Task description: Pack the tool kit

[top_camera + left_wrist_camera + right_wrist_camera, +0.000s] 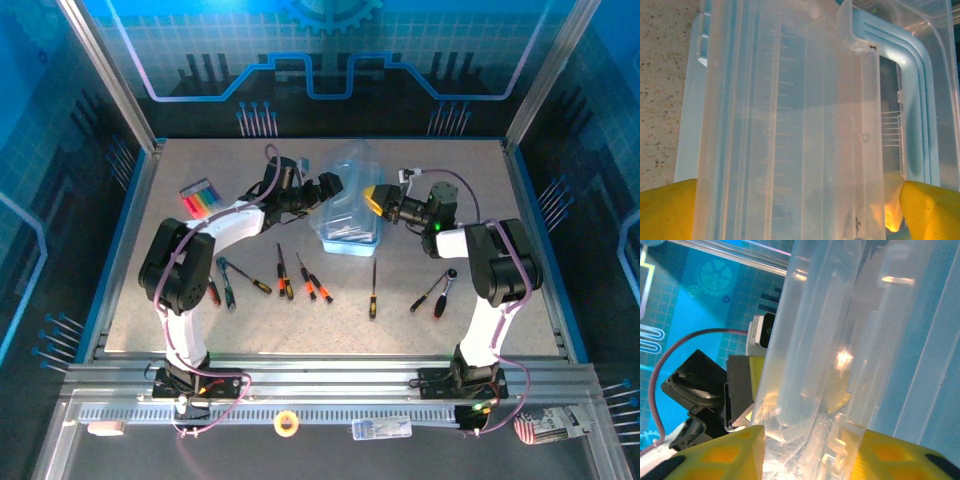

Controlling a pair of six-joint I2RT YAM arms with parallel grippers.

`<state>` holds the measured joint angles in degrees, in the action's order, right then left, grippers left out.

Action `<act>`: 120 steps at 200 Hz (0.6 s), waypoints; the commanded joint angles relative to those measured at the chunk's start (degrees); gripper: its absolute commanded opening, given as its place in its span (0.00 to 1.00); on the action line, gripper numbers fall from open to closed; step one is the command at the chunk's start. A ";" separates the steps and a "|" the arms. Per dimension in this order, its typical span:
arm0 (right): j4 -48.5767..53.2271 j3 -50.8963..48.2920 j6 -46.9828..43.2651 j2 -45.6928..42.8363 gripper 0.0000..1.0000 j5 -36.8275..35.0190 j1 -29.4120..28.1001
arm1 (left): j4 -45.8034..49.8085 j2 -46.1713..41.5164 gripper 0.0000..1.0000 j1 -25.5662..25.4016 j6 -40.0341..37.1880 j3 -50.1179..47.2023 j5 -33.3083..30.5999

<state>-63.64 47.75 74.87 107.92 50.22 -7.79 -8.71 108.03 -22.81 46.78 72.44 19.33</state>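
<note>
The tool case (350, 238) stands mid-table, a blue base with metal bits inside and a clear lid (350, 172) held tilted over it. My left gripper (322, 192) is at the lid's left edge. In the left wrist view its yellow fingers (670, 210) stand wide apart around the clear lid (790, 100), with a small gap at the right finger. My right gripper (376, 200) is at the lid's right edge. In the right wrist view both of its yellow pads (900, 455) press on the clear lid (830, 340). Loose screwdrivers (283, 272) lie in front of the case.
Pliers (226, 282), more screwdrivers (373, 290) and a ratchet (434, 293) lie across the near half of the table. A coloured hex key set (198, 197) sits at the back left. Metal rails edge the table on the near side.
</note>
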 commanded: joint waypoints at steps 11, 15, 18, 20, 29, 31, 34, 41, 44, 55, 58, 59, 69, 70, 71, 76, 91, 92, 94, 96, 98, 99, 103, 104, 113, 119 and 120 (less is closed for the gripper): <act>-0.79 0.87 0.78 0.97 0.35 0.93 0.40 | 2.87 -4.43 0.99 0.47 -3.90 2.54 2.33; -0.79 1.13 0.83 0.98 0.34 0.87 0.40 | 3.34 -4.68 0.99 0.59 -4.20 2.38 2.07; -0.79 1.27 0.88 1.05 0.34 0.93 0.40 | 3.68 -4.83 0.99 0.66 -4.53 2.32 1.89; -0.79 1.40 1.00 1.11 0.33 0.93 0.41 | 3.87 -4.97 0.99 0.70 -4.73 2.25 1.75; -0.58 1.97 1.16 1.07 0.33 0.94 0.40 | 4.84 -5.57 0.99 1.05 -5.59 2.02 1.37; -0.49 2.15 1.18 1.02 0.32 0.98 0.36 | 5.02 -5.73 0.99 1.17 -5.75 1.94 1.33; -0.39 2.27 1.11 0.98 0.32 1.02 0.36 | 5.24 -5.86 0.99 1.27 -5.93 1.87 1.26; 0.27 2.28 0.91 0.83 0.31 1.18 0.40 | 5.45 -6.14 0.99 1.64 -6.07 1.59 1.28; 0.74 2.34 0.64 0.76 0.31 1.21 0.37 | 5.46 -6.30 0.99 1.78 -6.09 1.42 1.32; 3.24 4.47 -0.64 0.22 0.29 1.28 0.28 | 5.49 -6.69 0.99 2.42 -6.01 0.89 1.51; 3.98 4.80 -1.00 0.00 0.29 1.29 0.18 | 5.54 -6.77 0.99 2.60 -6.08 0.74 1.53; 4.32 4.90 -1.15 -0.04 0.29 1.24 0.21 | 5.59 -6.86 0.99 2.64 -6.09 0.71 1.56; 7.35 5.80 -2.97 -0.82 0.29 1.28 0.04 | 6.46 -7.27 0.99 3.30 -6.42 0.54 1.30; 7.63 5.83 -3.15 -0.93 0.29 1.28 0.05 | 6.57 -7.29 0.99 3.39 -6.52 0.52 1.22; 7.99 5.89 -3.37 -0.94 0.29 1.28 0.01 | 6.63 -7.38 0.99 3.47 -6.52 0.47 1.14; 9.68 6.43 -4.36 -1.38 0.28 1.29 -0.11 | 7.20 -7.81 0.99 3.85 -6.66 0.35 0.60; 15.42 7.90 -8.09 -2.85 0.28 1.09 -0.45 | 11.03 -8.47 0.99 4.80 -7.85 0.67 -2.12; 15.89 8.03 -8.43 -2.96 0.28 1.06 -0.51 | 11.36 -8.46 0.99 4.88 -7.94 0.72 -2.33; 16.72 8.25 -9.02 -3.10 0.29 0.97 -0.50 | 12.14 -8.47 0.99 4.99 -8.18 0.87 -2.67; 17.81 8.51 -9.65 -3.27 0.29 0.97 -0.65 | 12.69 -8.45 0.99 5.10 -8.37 1.06 -3.13; 18.67 8.75 -10.20 -3.49 0.29 0.90 -0.65 | 13.42 -8.45 0.99 5.29 -8.53 1.19 -3.48; 19.05 8.89 -10.46 -3.59 0.29 0.83 -0.73 | 13.70 -8.49 0.99 5.35 -8.63 1.20 -3.67; 21.13 9.33 -11.67 -3.87 0.29 0.61 -0.87 | 14.89 -8.45 0.99 5.64 -8.99 1.42 -4.25; 21.60 9.49 -11.98 -3.95 0.29 0.55 -0.98 | 15.10 -8.45 0.99 5.70 -9.08 1.53 -4.41; 25.54 10.68 -14.51 -4.58 0.29 0.07 -1.53 | 17.17 -8.34 0.99 6.33 -9.53 1.70 -5.61; 27.73 11.57 -15.96 -4.82 0.29 -0.08 -2.09 | 18.53 -8.17 0.99 6.82 -9.75 1.90 -6.41; 28.49 11.75 -15.96 -4.86 0.29 -0.10 -2.16 | 18.72 -8.07 0.99 6.90 -9.75 1.90 -6.54</act>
<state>-47.46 55.53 68.03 106.30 51.31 -8.23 1.63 100.95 -17.80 40.21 72.60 17.08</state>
